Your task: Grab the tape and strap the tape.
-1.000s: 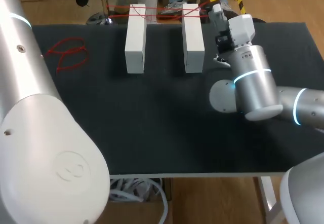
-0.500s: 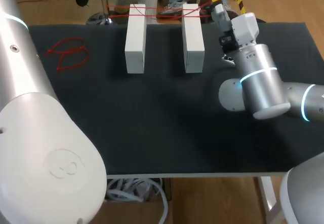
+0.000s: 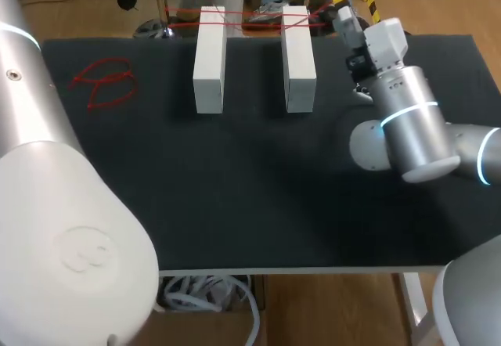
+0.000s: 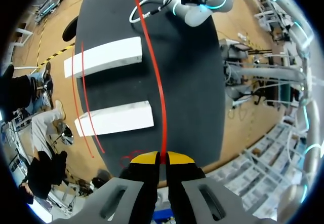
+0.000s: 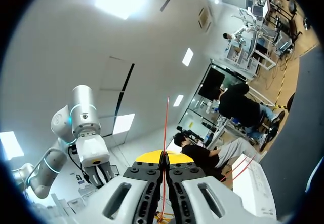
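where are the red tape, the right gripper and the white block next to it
red tape (image 4: 155, 77): left wrist view, middle of the taut stretch.
right gripper (image 5: 165, 159): right wrist view, midway between its yellow tips.
white block (image 3: 298, 56): head view, middle of its top face.

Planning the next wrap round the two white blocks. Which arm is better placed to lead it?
Probably right: the right end effector grips the red tape beside the far end of the right block, at the wraps; the left end effector holds the tape farther off.
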`<state>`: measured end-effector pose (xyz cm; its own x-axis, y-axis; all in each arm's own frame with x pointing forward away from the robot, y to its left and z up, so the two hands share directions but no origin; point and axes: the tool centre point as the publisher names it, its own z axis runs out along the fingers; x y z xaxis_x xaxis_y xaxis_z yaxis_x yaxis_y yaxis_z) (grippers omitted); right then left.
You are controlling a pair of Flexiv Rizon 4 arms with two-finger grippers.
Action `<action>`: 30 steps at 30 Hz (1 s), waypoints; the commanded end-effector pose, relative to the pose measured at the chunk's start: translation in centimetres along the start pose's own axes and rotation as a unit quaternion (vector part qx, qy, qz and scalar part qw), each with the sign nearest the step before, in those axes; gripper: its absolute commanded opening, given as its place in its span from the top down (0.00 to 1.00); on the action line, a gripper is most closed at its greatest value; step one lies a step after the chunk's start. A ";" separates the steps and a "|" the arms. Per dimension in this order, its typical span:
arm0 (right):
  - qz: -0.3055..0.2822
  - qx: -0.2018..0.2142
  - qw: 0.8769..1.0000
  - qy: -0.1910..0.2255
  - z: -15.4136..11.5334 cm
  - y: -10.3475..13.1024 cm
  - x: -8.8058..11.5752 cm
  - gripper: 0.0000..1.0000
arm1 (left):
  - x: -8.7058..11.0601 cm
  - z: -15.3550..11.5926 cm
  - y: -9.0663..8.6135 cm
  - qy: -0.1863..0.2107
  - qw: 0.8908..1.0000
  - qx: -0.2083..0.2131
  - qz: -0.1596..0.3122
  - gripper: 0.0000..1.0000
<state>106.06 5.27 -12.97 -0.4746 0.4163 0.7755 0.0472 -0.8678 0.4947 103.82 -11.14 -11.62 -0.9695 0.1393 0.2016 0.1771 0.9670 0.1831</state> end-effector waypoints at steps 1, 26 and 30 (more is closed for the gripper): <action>-0.002 0.008 1.000 0.000 0.0 0.5 -0.1 1.00 | 0.0 -0.5 0.1 -0.009 1.000 0.025 0.002 1.00; -0.060 0.028 0.998 0.015 0.6 1.1 0.1 1.00 | -0.7 -3.1 -0.9 -0.051 0.998 0.035 0.033 1.00; -0.101 0.045 0.993 0.025 0.9 1.5 1.1 1.00 | -0.7 -3.1 -0.9 -0.051 0.998 0.035 0.033 1.00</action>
<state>106.38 5.24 -12.45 -0.5264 0.5530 0.6458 -0.0064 -0.7621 0.6474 104.91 -12.84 -9.00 -0.9690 0.2196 0.1128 0.2314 0.9672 0.1045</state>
